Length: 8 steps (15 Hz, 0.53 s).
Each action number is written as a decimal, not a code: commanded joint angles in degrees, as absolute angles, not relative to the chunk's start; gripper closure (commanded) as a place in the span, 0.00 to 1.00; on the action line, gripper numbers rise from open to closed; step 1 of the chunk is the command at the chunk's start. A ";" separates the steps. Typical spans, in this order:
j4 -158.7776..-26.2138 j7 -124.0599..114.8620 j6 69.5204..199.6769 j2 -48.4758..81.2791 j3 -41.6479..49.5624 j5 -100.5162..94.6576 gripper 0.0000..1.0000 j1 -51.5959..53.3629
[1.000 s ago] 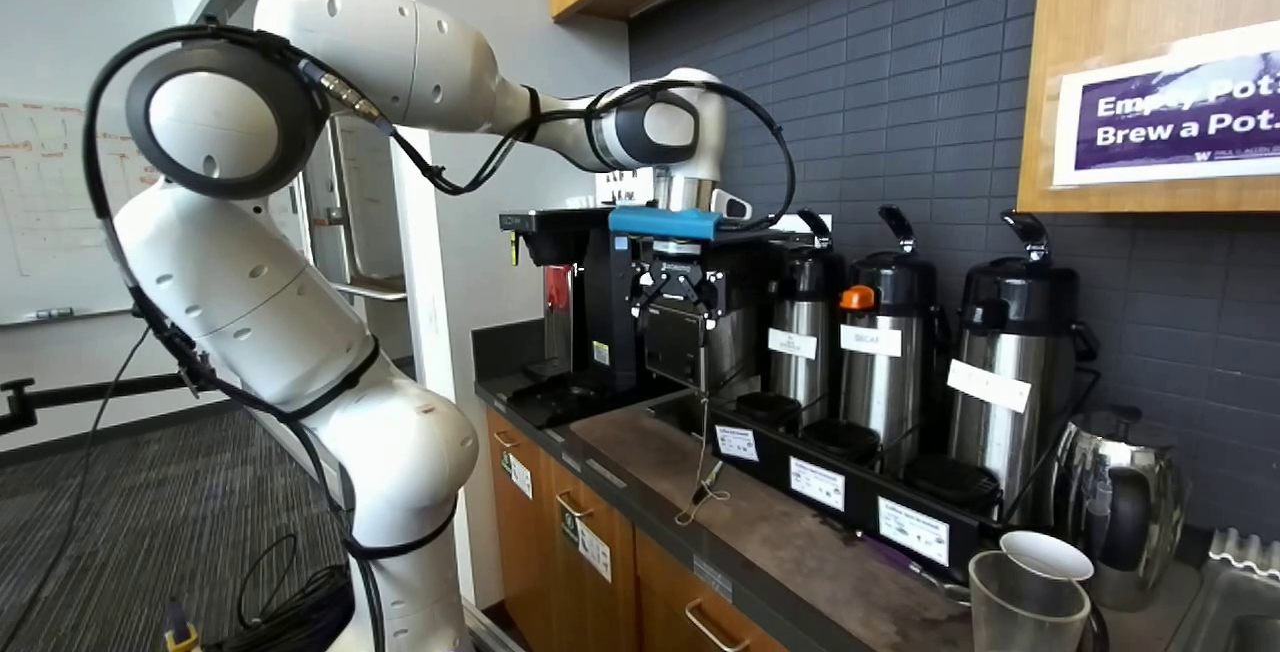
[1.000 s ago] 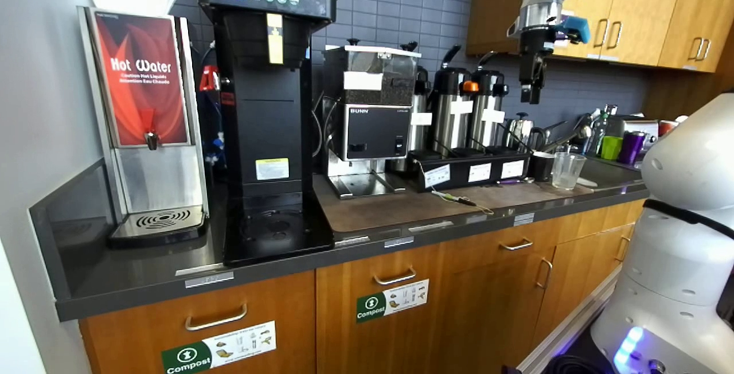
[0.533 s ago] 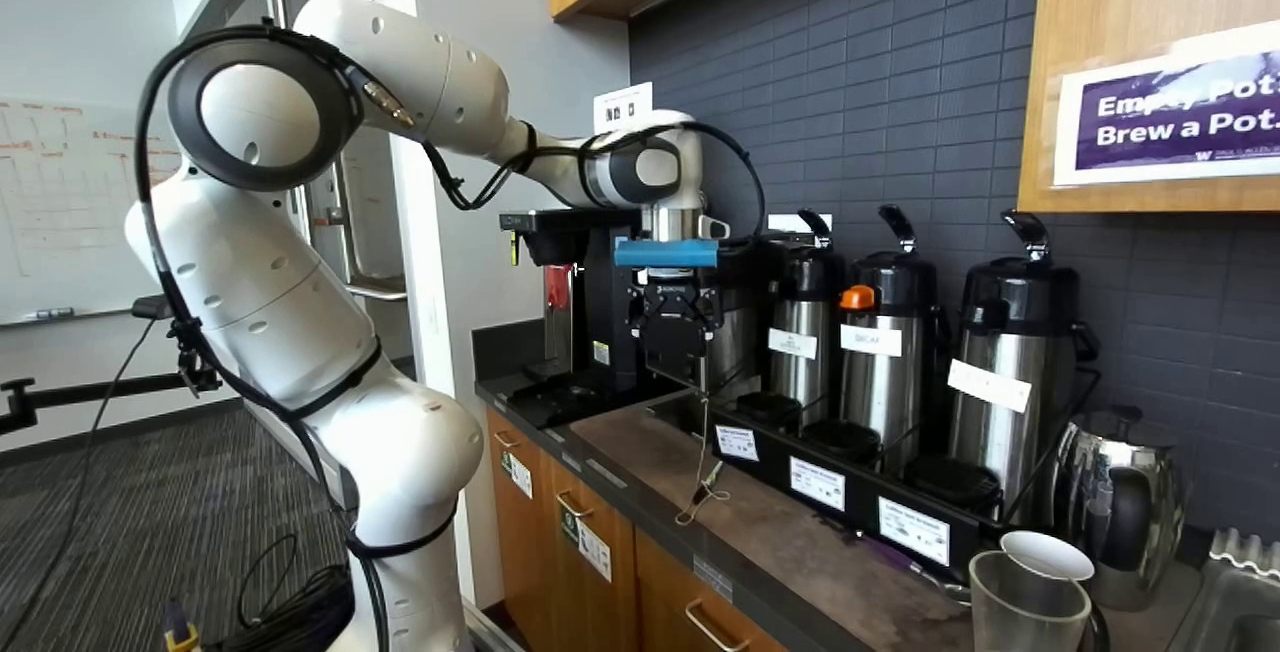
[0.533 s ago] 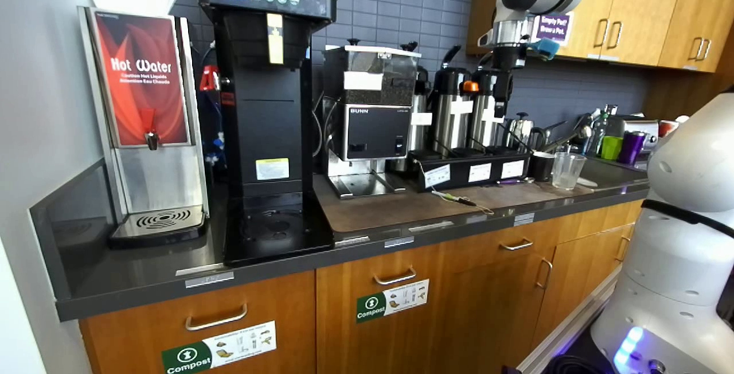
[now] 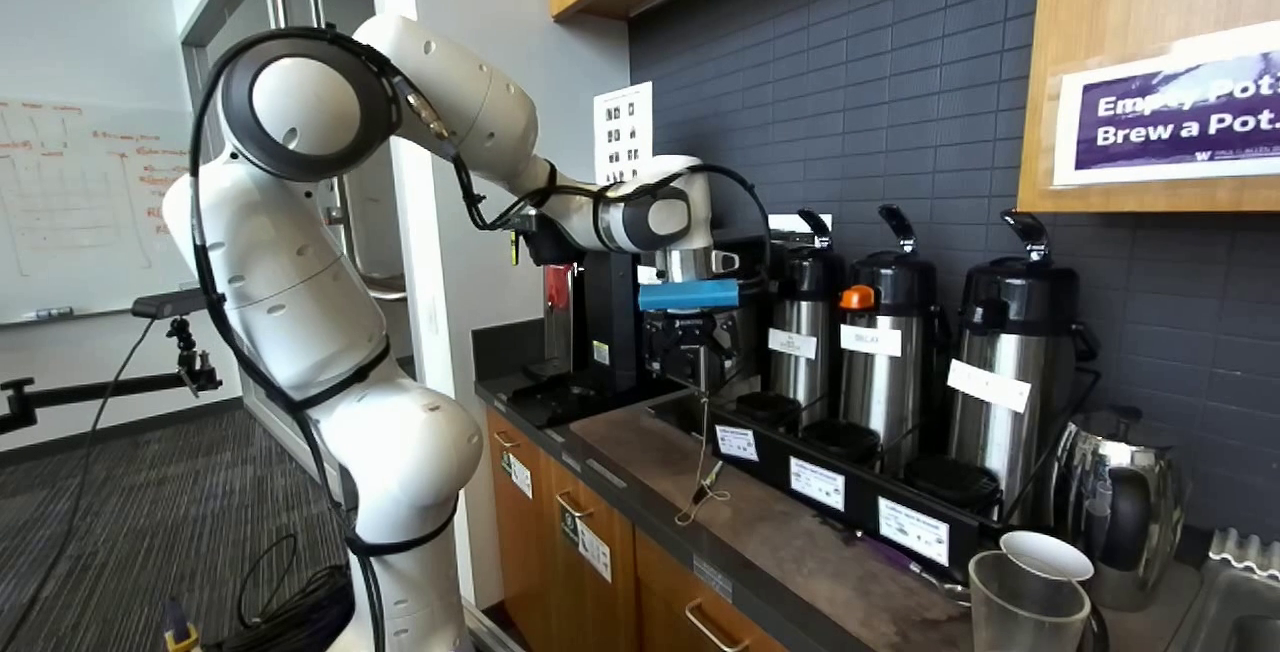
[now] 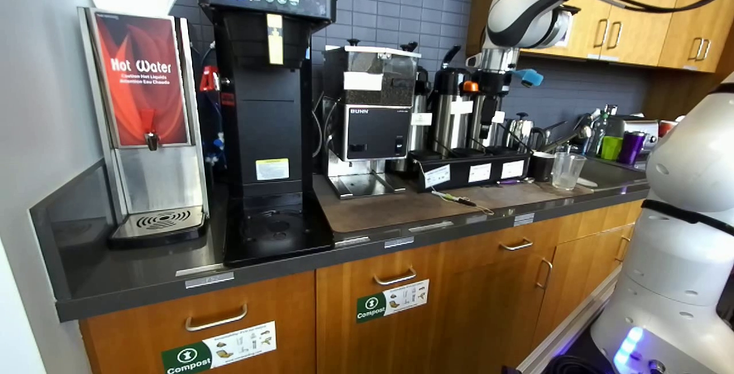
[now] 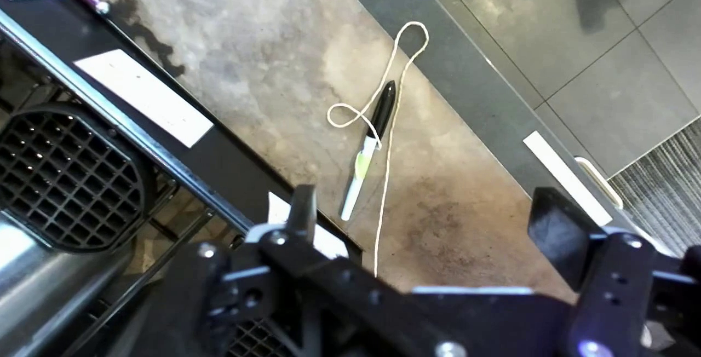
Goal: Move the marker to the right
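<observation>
- The slim, black-capped, pale-bodied marker [image 7: 367, 153] lies flat on the mottled brown mat [image 7: 274, 67], near the middle of the wrist view; nothing grips it, so the move itself looks not yet begun.
- The black two-fingered gripper [image 7: 430, 220] points down with jaws spread wide and nothing between them, presumably to straddle that narrow body.
- The marker shows up and left of the gap there, so a shift seems due before lowering.
- The thin cream string [image 7: 386, 176] runs along both sides of the cap and loops beyond it; whether it is tied on I cannot tell, but it may trail along.
- The long black label-fronted rack [image 6: 459, 172], right of centre in an exterior view, stands near the marker's pale end, probably leaving little room for a jaw there.
- The clear, colourless tumbler [image 6: 567, 171], farther right in that frame, likely bounds a rightward move.
</observation>
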State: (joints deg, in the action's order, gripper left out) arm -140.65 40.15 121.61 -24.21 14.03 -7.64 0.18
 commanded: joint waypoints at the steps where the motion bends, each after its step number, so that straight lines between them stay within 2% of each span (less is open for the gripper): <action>1: -141.11 43.32 126.55 -21.01 13.91 -8.03 0.00 -0.73; 8: -140.77 48.83 132.00 -14.07 14.85 -4.91 0.00 -1.83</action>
State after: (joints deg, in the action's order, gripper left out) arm -141.27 45.63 129.08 -17.16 14.49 -6.84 -1.05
